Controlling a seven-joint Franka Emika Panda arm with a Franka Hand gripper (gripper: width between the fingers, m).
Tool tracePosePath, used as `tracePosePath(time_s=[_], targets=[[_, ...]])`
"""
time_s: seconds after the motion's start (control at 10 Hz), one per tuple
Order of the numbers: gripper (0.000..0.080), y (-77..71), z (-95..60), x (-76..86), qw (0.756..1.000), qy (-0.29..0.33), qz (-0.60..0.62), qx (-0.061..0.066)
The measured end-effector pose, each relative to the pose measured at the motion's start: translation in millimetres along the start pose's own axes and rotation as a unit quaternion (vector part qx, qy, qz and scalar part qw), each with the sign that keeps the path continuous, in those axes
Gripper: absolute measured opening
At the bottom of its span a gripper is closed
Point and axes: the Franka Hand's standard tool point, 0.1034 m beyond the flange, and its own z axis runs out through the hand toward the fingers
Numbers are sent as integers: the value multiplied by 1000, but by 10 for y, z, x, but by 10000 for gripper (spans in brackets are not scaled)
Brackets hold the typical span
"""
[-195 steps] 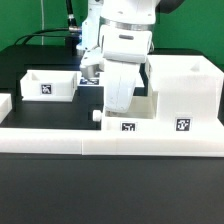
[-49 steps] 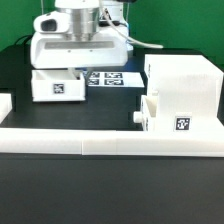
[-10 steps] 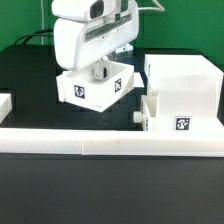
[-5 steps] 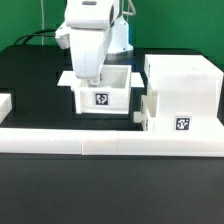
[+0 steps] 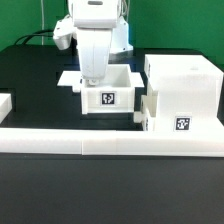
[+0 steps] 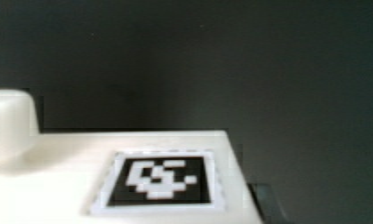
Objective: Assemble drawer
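Observation:
My gripper (image 5: 90,78) is shut on the near-left wall of a small white open-top tray (image 5: 108,97) and holds it left of the tall white housing (image 5: 185,85). The tray's tagged face points toward the exterior camera. I cannot tell whether it touches the table. A second tray (image 5: 150,112) sits partly inside the housing's lower opening, its knob (image 5: 138,117) sticking out toward the exterior view's left. The wrist view shows the held tray's white face with its tag (image 6: 162,180) and a rounded white knob (image 6: 9,130) against the dark table; my fingers are not clear there.
A long low white rail (image 5: 100,142) runs along the front of the black table. A short white block (image 5: 4,103) lies at the exterior view's left edge. The arm's body (image 5: 95,35) hides the area behind the tray.
The tray has been lifted from the exterior view's left and carried right toward the housing. In the last half second it shifted slightly right.

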Motion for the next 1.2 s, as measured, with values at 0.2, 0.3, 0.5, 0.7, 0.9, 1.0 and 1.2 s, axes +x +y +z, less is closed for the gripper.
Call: tracePosePath(time_s=[0.2,0.3,0.5,0.7,0.9,1.0,1.2], targets=[[42,22,-3,-5,1000,0,4,-7],[42,30,0,-4,1000,0,3,-11],[42,96,-21,-2,1000,-4,-7,-16],[42,210,-69,14,999,-5,-11,-49],[42,180,-30,7,999,-5,-10,-51],[42,201,-26,20,998,-4,-9,-59],[42,208,0,47,998,-3,-10,-57]])
